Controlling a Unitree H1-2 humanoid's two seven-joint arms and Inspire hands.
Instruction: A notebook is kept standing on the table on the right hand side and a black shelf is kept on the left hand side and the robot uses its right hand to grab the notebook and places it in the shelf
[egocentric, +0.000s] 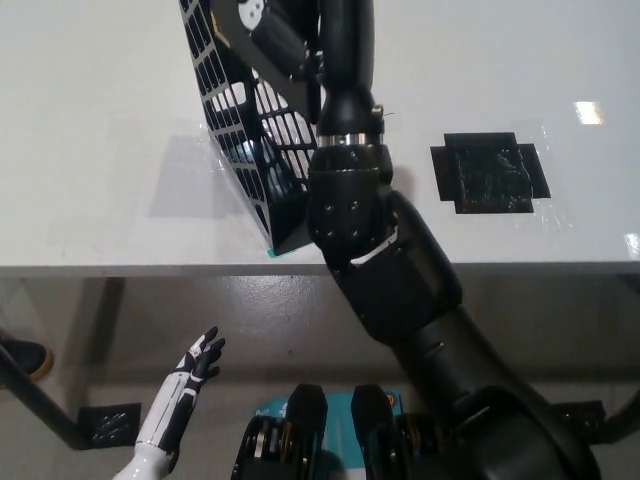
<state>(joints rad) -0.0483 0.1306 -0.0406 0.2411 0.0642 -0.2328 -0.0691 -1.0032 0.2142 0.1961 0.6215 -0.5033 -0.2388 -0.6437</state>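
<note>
The black right arm is reaching up across the middle of the frame, and its right hand (300, 45) is sitting at the top centre, right over the open top of the black shelf (262, 165), which is standing on the white table (100, 120) in the upper left. A dark flat shape, which I take to be the notebook (258, 25), is showing at the top edge just inside the shelf's mouth, and the hand looks to be grasping it, though the fingers are too dark against the mesh to be sure. The white left hand (195, 362) is hanging at the lower left below the table edge, fingers spread, holding nothing. A black patch of tape (490, 172) is lying at the right of the table. To do this well, I think the notebook should be kept parallel to the shelf walls and lowered fully before letting go
</note>
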